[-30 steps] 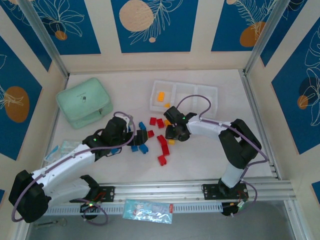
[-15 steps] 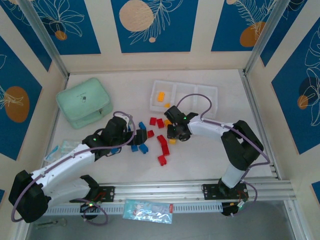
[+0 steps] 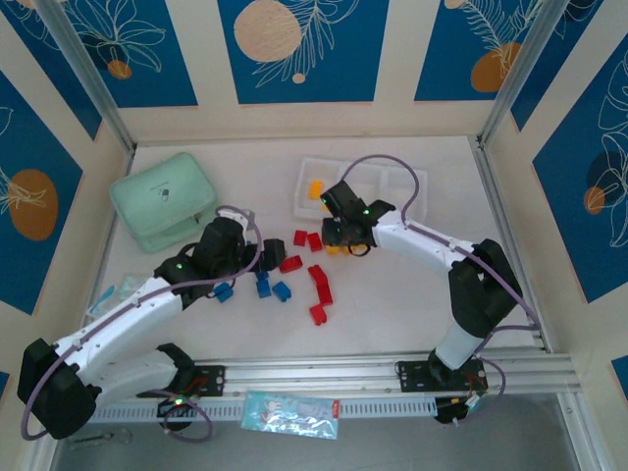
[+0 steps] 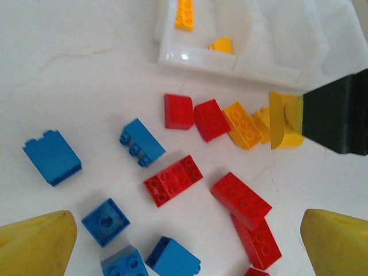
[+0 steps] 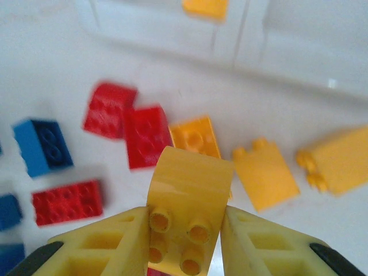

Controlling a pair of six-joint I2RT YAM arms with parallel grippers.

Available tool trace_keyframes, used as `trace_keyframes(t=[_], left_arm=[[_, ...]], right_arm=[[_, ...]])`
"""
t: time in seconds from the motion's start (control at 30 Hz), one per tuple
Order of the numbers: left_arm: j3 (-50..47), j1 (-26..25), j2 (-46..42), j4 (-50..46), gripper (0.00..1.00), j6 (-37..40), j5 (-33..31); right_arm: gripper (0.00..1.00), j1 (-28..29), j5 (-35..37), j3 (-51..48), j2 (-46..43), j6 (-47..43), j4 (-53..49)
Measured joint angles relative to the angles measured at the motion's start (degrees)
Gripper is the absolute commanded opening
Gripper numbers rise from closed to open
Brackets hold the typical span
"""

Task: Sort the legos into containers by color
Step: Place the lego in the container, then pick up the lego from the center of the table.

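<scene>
Off-white surface at a two-arm sorting rig. A mint-green lidded box sits at its far left, and the low, translucent white tray of three containers sits at the far middle.

The right end effector pinches a yellow brick by two flat sides, studs facing the wrist camera. It hangs just short of the tray's left compartment, where two yellow-orange bricks already lie. No brick can be made out in the other two compartments, which the arm partly hides.

The left end effector hovers above the loose legos with its fingers spread wide and nothing between them. The legos lie scattered on the surface just in front of the tray: red bricks in the middle, blue bricks toward the left, and a few orange ones nearest the tray wall.

By their look the bricks are light, rigid and smooth-sided. They seem unlikely to break but apt to slip or twist if caught on a corner or across the studs. The sounder hold would be square across two opposite flat walls, as on the yellow brick. Most of the sorting appears not yet done.
</scene>
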Motion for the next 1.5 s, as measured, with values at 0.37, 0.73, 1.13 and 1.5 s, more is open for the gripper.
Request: trace_keyframes(t=[0.37, 0.73, 1.13, 1.5], left_arm=[[1.07, 6.75, 1.2, 0.26, 0.99, 0.85, 1.81], [1.49, 8.07, 2.38, 0.31, 0.99, 1.05, 3.52], [0.83, 7.74, 1.73, 2.19, 0.99, -0.5, 10.4], [-4.42, 1.46, 1.22, 4.5, 0.99, -4.63, 11.13]], right_arm=[[0.4, -4.37, 2.19, 22.49, 19.85, -6.84, 2.14], [0.55, -7.19, 2.49, 35.54, 26.64, -10.25, -0.59], [0.62, -7.28, -1.86, 8.2, 1.84, -8.13, -0.9], [0.64, -7.17, -7.1, -10.1, -3.65, -8.2, 0.85]])
